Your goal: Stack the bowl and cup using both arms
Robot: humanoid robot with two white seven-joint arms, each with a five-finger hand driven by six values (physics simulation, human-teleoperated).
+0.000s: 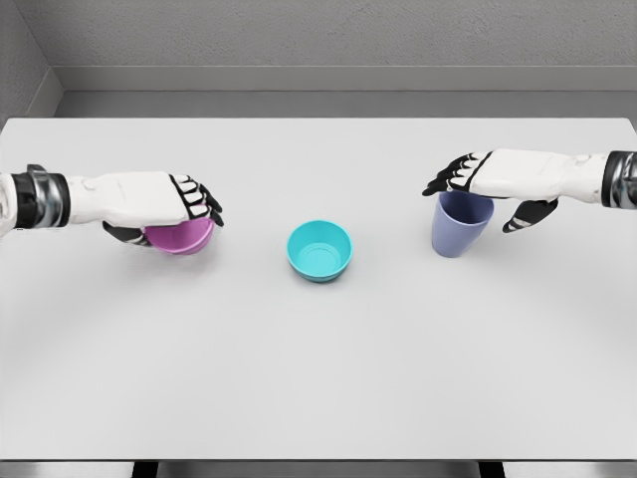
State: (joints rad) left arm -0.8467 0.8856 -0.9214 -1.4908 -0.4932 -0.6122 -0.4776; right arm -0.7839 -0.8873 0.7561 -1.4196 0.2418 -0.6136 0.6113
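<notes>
Grey walls back the pale white bench (318,378) under my arms. My left hand (164,204) curls over a pink plastic bowl (181,237) at the left, fingers on its rim. My right hand (488,179) is open over the top of an upright lavender plastic cup (458,231). Between them, apart from both, sits a teal plastic bowl (319,250). No writing is readable on anything.

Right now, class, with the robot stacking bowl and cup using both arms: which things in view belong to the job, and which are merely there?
Belong to the job:
pink bowl, under the left hand
teal bowl, mid-table
purple cup, under the right hand

Merely there:
white table
grey wall behind
</notes>
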